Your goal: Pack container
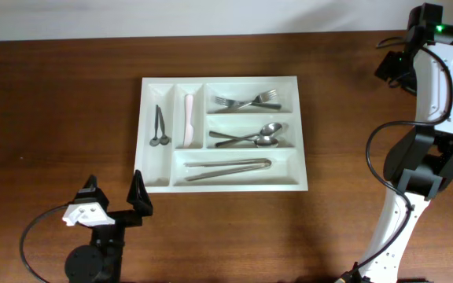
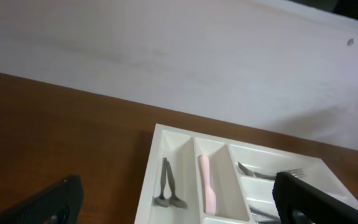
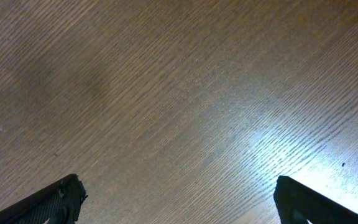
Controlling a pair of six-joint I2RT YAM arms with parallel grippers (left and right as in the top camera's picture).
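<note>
- Overhead, the container (image 1: 220, 79) lies flat near the middle of the table (image 1: 53, 118), just beyond the left gripper (image 1: 115, 184).
- Each compartment holds something: small spoons (image 1: 160, 130), a pale pink utensil (image 1: 188, 122), forks (image 1: 248, 101), larger spoons (image 1: 250, 138) and tongs (image 1: 228, 167).
- No loose cutlery shows on the wood, so the packing looks complete.
- The left gripper's jaws are spread wide and carry nothing; they face the tray's near-left corner.
- The right gripper (image 3: 179, 202) is equally wide and empty, over bare wood well apart from the tray.
- To finish well, any retreat should rise first and avoid the rim, so the tray is not nudged.
- It is worth checking that the tongs sit below the rim.
</note>
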